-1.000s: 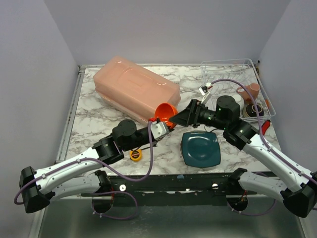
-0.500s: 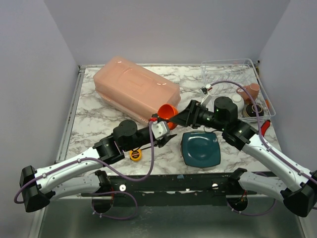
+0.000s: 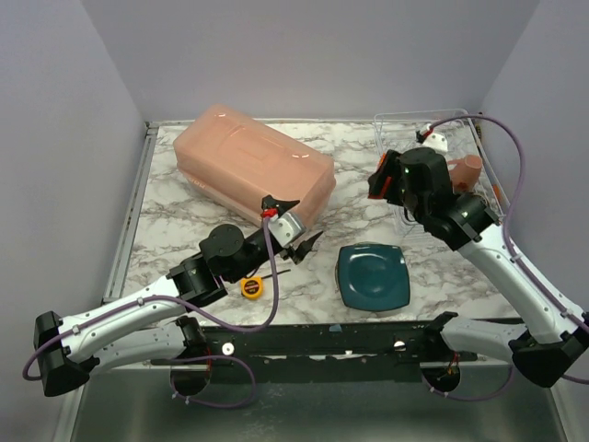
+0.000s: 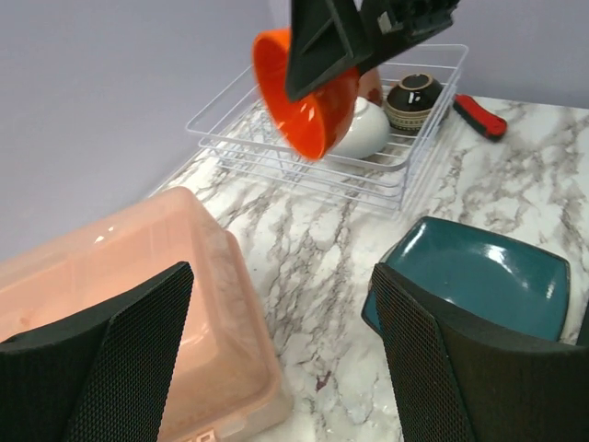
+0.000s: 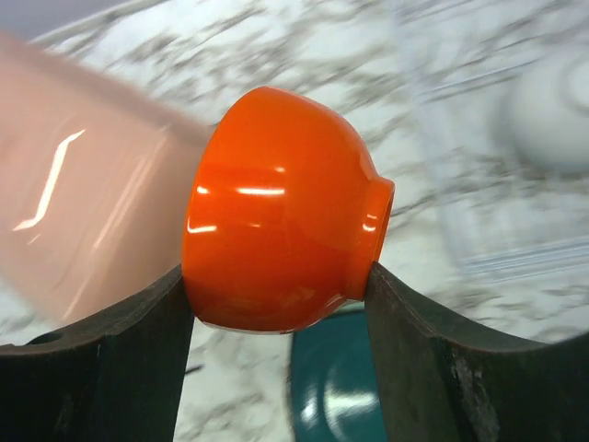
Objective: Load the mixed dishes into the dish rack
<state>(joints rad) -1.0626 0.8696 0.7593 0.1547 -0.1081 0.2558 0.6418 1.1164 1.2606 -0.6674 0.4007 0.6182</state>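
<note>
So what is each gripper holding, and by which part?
Right gripper clamps the orange bowl between rim and foot. Left gripper is open, holding nothing.

Pink tub point(image 3: 248, 170), yellow tape measure point(image 3: 251, 286), red-handled tool point(image 4: 479, 117)

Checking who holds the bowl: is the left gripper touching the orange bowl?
Apart. The left wrist view shows the left gripper open and empty, with the orange bowl well beyond it, clamped in the right gripper near the dish rack.
</note>
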